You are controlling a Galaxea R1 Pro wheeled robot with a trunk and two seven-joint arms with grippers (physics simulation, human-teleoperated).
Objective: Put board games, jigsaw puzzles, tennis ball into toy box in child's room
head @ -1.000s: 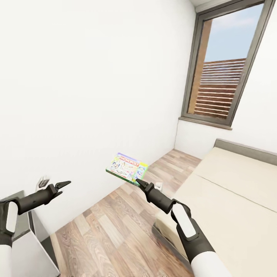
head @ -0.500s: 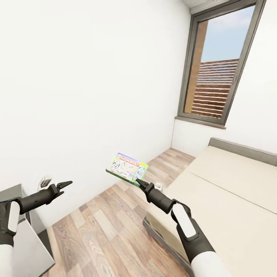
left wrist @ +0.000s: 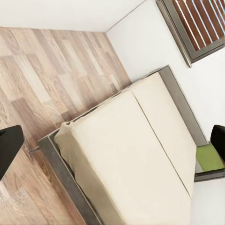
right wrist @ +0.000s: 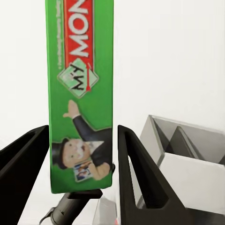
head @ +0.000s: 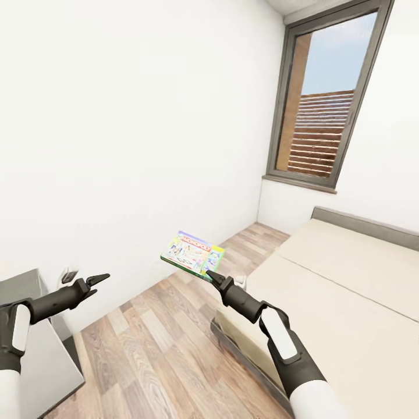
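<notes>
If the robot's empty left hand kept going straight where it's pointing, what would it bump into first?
Probably the bed. The left gripper holds nothing, and its wrist camera, looking along the fingers, shows the cream mattress straight ahead with wood floor beside it. Nothing seems to stand between, though depth is hard to judge.

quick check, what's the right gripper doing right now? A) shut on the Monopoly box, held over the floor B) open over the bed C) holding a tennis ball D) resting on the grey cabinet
A: the right gripper is clamped on the edge of the Monopoly box, which hangs in the air above the wood floor.

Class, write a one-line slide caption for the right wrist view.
Right gripper clamps a green Monopoly box edge-on, with a grey shelf unit behind.
</notes>
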